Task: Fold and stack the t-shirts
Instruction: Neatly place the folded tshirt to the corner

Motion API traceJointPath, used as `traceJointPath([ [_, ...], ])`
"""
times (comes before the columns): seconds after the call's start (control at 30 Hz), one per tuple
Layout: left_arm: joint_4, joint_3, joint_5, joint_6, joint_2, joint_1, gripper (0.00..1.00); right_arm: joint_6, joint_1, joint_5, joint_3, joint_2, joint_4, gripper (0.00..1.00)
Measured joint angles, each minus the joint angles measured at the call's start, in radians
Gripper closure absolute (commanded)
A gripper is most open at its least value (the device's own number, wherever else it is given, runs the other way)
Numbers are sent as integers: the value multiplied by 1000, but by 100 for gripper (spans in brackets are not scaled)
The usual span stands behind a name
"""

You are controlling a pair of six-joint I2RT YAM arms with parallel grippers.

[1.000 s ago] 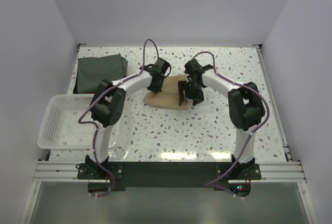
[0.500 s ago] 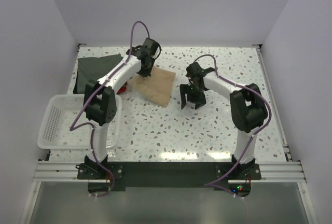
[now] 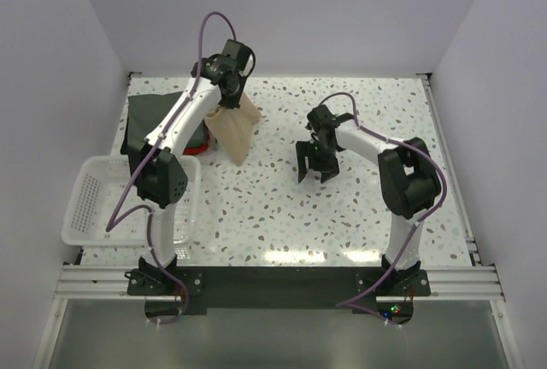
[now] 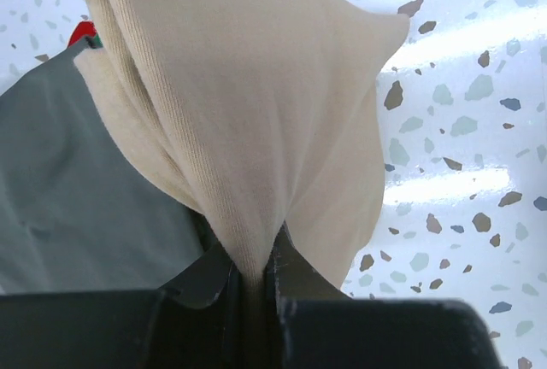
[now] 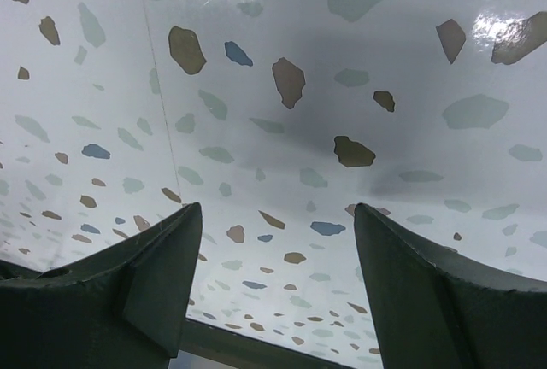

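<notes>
While the left gripper (image 4: 254, 271), clamped on the tan t-shirt (image 3: 233, 128), hangs it at far left just beside the dark grey-green t-shirt (image 3: 158, 117), the right gripper (image 3: 314, 166) stands apart and empty; stacking is apparently not yet finished.

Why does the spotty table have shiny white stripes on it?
That is light bouncing off the glossy table: in the left wrist view, bright bands beside the hanging tan t-shirt; in the right wrist view, a shine at the top edge and a soft grey shadow in the middle; in the top external view, pale patches along the near edge.
</notes>
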Motion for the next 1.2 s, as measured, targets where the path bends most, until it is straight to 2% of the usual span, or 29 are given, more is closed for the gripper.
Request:
traceJointPath([
  [0.63, -44, 103, -3, 13, -167, 90, 100, -11, 0, -12, -49, -2, 6, 25],
  [0.93, -35, 70, 29, 26, -241, 194, 100, -15, 0, -21, -75, -18, 17, 25],
  [1.2, -6, 3, 99, 44, -244, 290, 100, -15, 0, -25, -87, -48, 18, 25],
])
